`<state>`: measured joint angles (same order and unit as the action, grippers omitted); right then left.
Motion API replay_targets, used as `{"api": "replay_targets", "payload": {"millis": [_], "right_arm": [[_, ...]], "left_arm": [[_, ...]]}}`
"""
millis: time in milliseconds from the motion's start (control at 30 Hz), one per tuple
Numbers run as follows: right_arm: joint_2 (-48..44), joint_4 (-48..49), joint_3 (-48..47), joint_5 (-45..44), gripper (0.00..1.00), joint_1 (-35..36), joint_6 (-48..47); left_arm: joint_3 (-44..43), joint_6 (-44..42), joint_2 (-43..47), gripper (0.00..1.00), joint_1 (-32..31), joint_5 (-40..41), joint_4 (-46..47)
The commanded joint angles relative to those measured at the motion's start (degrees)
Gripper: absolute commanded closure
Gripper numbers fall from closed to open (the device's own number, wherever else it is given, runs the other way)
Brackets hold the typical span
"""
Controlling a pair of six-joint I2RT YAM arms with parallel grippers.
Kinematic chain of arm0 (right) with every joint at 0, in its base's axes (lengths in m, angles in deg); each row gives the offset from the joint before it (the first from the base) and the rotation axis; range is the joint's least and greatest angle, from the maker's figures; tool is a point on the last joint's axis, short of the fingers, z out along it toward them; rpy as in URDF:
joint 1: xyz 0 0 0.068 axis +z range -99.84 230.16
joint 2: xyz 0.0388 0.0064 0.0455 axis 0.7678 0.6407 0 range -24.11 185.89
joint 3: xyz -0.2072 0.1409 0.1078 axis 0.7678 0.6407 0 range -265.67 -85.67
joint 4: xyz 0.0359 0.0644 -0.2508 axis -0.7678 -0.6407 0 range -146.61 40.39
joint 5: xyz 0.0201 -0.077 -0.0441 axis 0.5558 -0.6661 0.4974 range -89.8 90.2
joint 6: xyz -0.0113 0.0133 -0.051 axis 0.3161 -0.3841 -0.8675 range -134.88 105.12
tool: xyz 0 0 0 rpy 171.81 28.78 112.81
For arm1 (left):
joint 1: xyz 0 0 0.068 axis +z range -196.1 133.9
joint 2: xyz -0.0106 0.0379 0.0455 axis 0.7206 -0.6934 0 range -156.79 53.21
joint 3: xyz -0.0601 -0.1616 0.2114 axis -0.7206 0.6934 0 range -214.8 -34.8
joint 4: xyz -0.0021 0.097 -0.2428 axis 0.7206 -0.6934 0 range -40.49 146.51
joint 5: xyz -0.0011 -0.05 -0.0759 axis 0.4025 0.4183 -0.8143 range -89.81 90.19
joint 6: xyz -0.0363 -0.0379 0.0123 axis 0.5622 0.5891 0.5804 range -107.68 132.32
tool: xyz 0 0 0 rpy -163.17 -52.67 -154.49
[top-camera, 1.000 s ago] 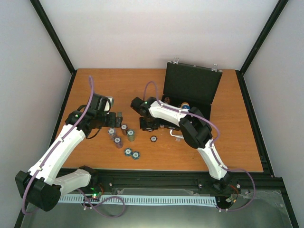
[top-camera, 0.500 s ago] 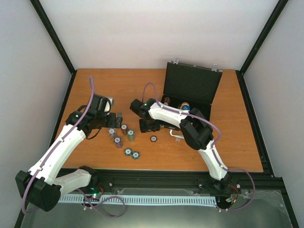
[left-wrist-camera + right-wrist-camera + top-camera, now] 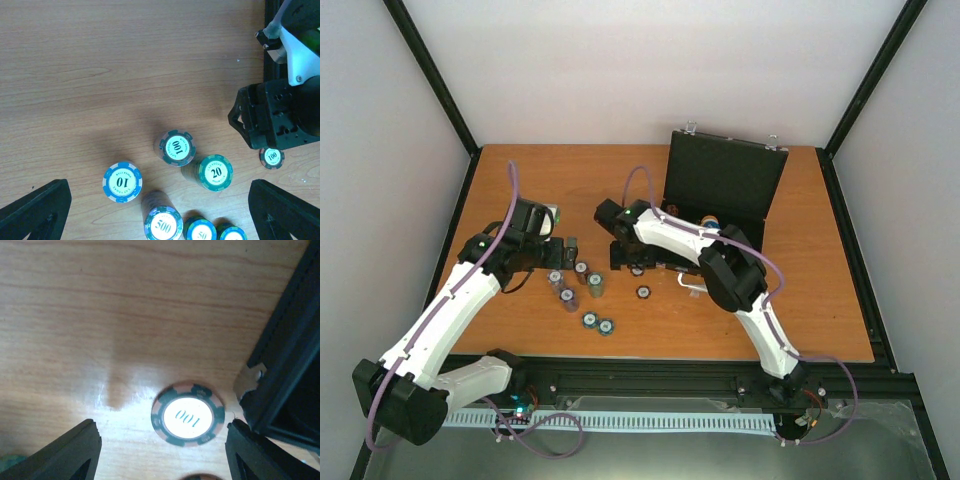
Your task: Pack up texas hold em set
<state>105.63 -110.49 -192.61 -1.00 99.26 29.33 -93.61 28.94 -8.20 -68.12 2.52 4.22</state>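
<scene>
**A:** Right gripper [image 3: 162, 432] has edged slightly far-left since the earlier frame. Its jaws are apart and empty, straddling a single 100 chip [image 3: 187, 414] lying flat on the table [image 3: 75, 305], just beside the open black case [image 3: 295, 360].
**B:** Left?
**A:** Left gripper [image 3: 157, 192] is spread wide and empty, hovering over the chip stacks [image 3: 175, 148].
**B:** Step?
**A:** Probably gathering loose chips. Next: lower, pinch that thin chip's rim, carry it into the case.

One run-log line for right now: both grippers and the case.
left gripper: open, above chip stacks | right gripper: open, over loose chip on table beside case | case: lid up
</scene>
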Motion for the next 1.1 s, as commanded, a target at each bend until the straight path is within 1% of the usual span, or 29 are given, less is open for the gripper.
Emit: {"api": "replay_targets", "payload": {"millis": [0,133,233,300,367,467,667,833,1067], "right_arm": [[3.01,-0.52,-1.44,1.28,0.31,-0.84,1.96],[3.11,0.47,0.98,2.37,0.35,-1.54,2.11],[3.18,0.35,1.56,2.59,0.36,-1.64,1.80],[3.42,0.31,1.70,2.53,0.39,-1.64,1.45],[3.81,0.26,1.64,2.56,0.40,-1.64,0.97],[4.45,0.27,1.57,2.60,0.50,-1.64,0.23],[4.57,0.63,2.97,1.74,0.66,-1.64,-1.91],[3.99,1.26,4.34,2.03,0.71,-1.46,-2.68],[0.88,0.49,2.64,0.75,0.72,-0.27,-5.45]], "left_arm": [[-1.93,-0.63,0.59,0.00,-0.04,0.20,0.21],[-1.67,-0.60,0.52,0.00,-0.04,0.42,0.17],[-1.66,-0.63,0.29,0.00,-0.04,0.44,0.29],[-1.53,-0.54,0.28,0.00,-0.04,0.40,0.62],[-1.44,-0.47,0.00,0.00,-0.04,0.18,0.89],[-1.41,-0.37,-0.37,0.00,-0.04,0.00,0.99],[-1.31,-0.62,-0.29,0.00,-0.04,0.48,0.81],[-1.29,-0.67,-0.25,0.00,-0.04,0.58,0.87],[-1.40,-0.62,-0.21,0.00,-0.03,0.49,0.97]]}}
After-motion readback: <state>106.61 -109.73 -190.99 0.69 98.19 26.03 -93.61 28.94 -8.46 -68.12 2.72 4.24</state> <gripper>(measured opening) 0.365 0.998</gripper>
